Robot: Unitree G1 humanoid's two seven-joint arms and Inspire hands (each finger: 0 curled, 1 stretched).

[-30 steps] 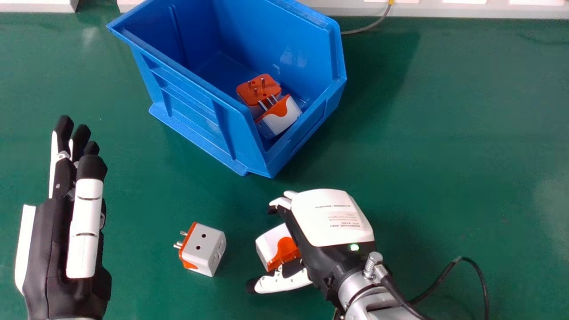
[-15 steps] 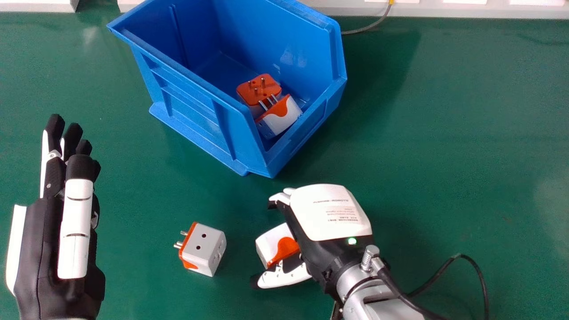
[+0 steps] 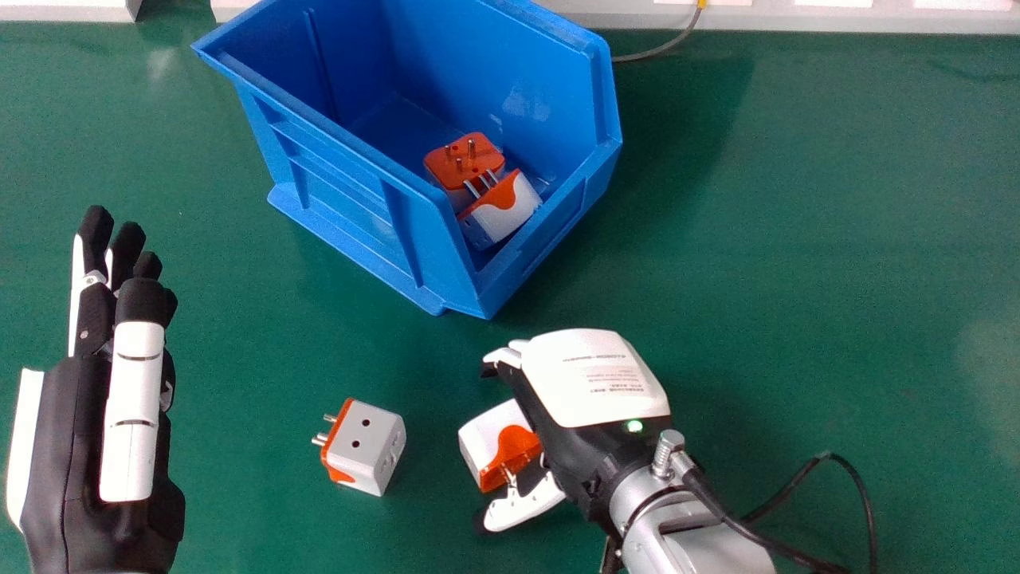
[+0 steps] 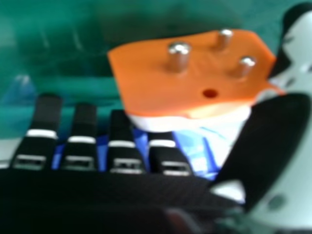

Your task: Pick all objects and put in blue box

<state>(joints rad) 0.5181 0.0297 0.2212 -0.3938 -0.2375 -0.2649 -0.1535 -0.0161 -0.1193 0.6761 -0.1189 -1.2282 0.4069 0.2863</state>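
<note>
Camera 1 looks forward and down from the robot's head, well back from the table (image 3: 797,239) and box (image 3: 343,183). Camera 2 looks from the right hand (image 3: 594,383), close to 1 adapter (image 3: 482,438), facing its pins (image 4: 179,58). The 2 views share that adapter, hand and some table.

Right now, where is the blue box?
In the head view, the blue box stands on the table, left of top centre, beyond and left of the right robot hand.

Small print on the right hand (image 3: 594,387), several lines; not legible
</note>
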